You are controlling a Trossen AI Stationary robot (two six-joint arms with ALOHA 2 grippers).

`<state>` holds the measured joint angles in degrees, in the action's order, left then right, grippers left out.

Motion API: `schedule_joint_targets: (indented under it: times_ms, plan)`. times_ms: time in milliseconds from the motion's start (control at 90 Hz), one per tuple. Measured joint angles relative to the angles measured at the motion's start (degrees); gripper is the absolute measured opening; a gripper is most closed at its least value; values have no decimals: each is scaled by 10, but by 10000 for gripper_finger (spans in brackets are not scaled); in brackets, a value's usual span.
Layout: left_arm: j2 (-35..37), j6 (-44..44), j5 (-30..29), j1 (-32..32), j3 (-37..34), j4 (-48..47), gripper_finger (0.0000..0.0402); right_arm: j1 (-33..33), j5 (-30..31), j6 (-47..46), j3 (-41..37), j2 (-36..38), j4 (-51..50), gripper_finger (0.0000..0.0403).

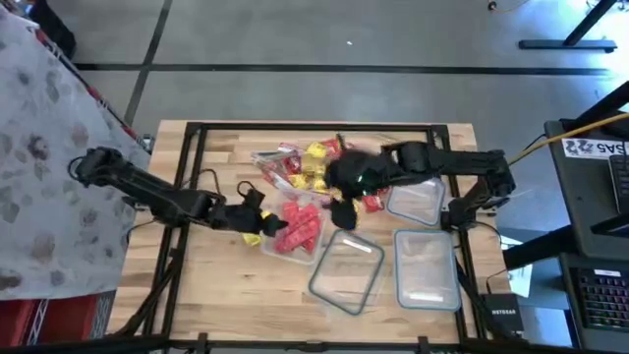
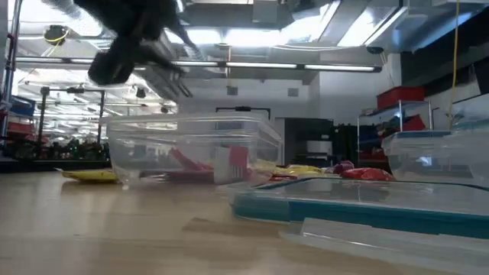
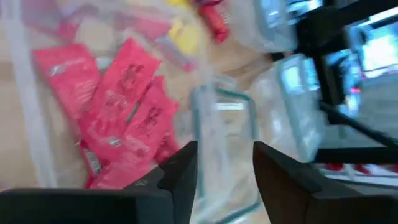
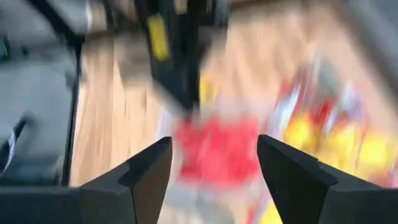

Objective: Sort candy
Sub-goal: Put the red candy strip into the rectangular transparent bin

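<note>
Desk (image 1: 226, 295) is pale butcher-block wood with visible plank seams, ringed by a black tube frame.

Candy: loose heap (image 1: 300, 167) of small shiny crinkled wrappers, yellow, red and silvery-clear, at desk centre toward the far edge. A second batch of flat red/pink packets (image 1: 298, 228) lies in a clear rounded-corner container just in front of the heap; left wrist view shows them as glossy rectangular sachets (image 3: 118, 112) overlapping each other. One yellow piece (image 1: 253, 239) lies on the wood beside that container, next to the left tool.

Left tool (image 1: 257, 218): at the left edge of the red-packet container, arm reaching in from desk left. Its wrist view shows the two dark fingers (image 3: 180, 171) set apart with a narrow gap and nothing between them.

Right tool (image 1: 344, 211): over the near edge of the heap, right beside the red-packet container, arm folded in from desk right. Wrist view shows the blunt dark fingers (image 4: 149, 171) spread wide, empty, red and yellow wrappers blurred below.

Other containers, all clear plastic rectangles with rounded corners: one with a teal-tinted rim (image 1: 346, 271) sitting skewed at near centre, one (image 1: 426, 267) to its right, one (image 1: 415, 201) behind that near the right arm. Low view shows a clear tub (image 2: 191, 149) with red packets inside and a teal-edged lid (image 2: 359, 202) lying flat in the foreground.
</note>
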<state>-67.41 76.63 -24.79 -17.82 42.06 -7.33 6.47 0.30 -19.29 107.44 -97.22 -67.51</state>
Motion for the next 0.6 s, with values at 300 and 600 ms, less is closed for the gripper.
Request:
schedule_joint_targets:
  times_ms: [300, 600]
  plan:
    - [24, 39, -48, 3, -10, -229, 123, -9, -95, -92, -246, -3, 100, 224]
    - [-12, 105, -2, 3, -63, -163, 123, -37, -85, -139, -357, -17, 202, 224]
